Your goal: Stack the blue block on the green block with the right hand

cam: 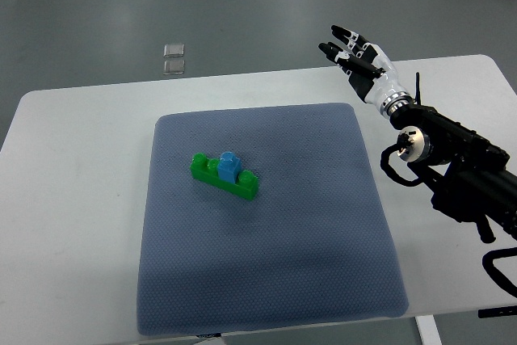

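Top view: the blue block (229, 166) already sits on the green block (224, 176), whose long axis runs far-left to near-right on the mat (323, 224). The right hand (353, 54), fingers spread and empty, hovers well apart, far right.

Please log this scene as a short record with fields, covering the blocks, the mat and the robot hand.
blue block: sits on top of the green block
green block: lies on the mat, left of centre
mat: blue-grey, covers the middle of the white table
right robot hand: open, empty, raised past the mat's far right corner
left robot hand: out of view
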`<state>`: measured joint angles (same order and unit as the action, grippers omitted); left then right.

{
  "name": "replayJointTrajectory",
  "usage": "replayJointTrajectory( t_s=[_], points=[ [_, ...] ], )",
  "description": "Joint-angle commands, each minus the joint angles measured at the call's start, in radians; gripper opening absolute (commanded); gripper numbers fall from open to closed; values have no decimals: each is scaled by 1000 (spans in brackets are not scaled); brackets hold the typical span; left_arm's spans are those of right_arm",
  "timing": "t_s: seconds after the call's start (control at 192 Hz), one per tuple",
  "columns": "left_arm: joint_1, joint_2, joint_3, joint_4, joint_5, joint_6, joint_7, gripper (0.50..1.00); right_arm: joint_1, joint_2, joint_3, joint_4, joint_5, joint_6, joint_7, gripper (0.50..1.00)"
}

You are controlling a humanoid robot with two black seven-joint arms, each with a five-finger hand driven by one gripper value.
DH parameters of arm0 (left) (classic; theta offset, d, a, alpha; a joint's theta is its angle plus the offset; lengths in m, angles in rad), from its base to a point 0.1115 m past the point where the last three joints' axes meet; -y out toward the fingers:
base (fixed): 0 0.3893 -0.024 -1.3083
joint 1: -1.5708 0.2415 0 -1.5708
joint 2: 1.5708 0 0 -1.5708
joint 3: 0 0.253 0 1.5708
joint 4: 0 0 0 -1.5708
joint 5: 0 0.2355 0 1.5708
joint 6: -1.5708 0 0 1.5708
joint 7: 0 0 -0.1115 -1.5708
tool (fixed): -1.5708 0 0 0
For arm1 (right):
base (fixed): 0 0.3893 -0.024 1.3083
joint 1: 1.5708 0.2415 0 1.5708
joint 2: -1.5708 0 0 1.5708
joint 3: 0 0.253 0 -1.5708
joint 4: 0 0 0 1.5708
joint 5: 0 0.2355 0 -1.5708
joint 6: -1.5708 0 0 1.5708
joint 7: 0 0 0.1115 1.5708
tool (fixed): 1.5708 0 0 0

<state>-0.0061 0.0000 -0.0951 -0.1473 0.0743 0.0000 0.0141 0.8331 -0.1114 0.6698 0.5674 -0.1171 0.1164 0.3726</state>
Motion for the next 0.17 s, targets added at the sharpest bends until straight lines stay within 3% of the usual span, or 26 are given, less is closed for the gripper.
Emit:
replayJointTrajectory(
  t_s=[0.0,0.161],
  points=[
    [0,0,0,0,1,0,1,1000,-3,4,11,-1,1,-1,5,911],
    [0,0,0,0,-1,0,0,1000,-14,15,13,0,1,-1,8,911]
  ],
)
